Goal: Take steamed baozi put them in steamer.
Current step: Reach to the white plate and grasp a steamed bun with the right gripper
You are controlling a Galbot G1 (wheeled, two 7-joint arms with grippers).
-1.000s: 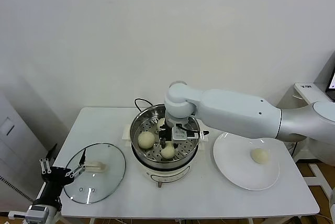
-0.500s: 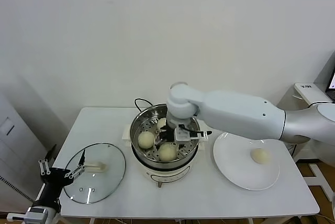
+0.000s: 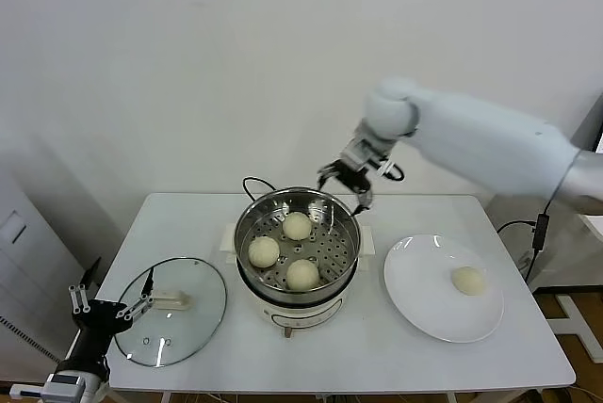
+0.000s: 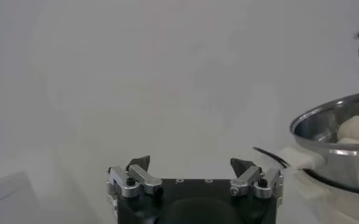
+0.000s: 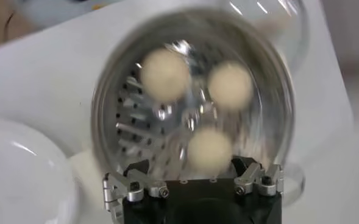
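With three baozi (image 3: 301, 274) seated in steamer (image 3: 297, 250), last baozi (image 3: 467, 280) lies on white plate (image 3: 415, 304), to right of right gripper (image 3: 345, 180), nearest that arm. Jaws spread, empty. Left gripper (image 3: 110, 310) idle beside glass lid (image 3: 193, 323), spread, empty.

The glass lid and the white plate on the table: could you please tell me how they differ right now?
The glass lid is see-through with a handle on top, while the white plate is opaque and plain. The lid lies on the steamer's left, near the left gripper; the plate lies on its right. The lid carries nothing, whereas the plate holds one baozi. Both are round and rest flat on the table.
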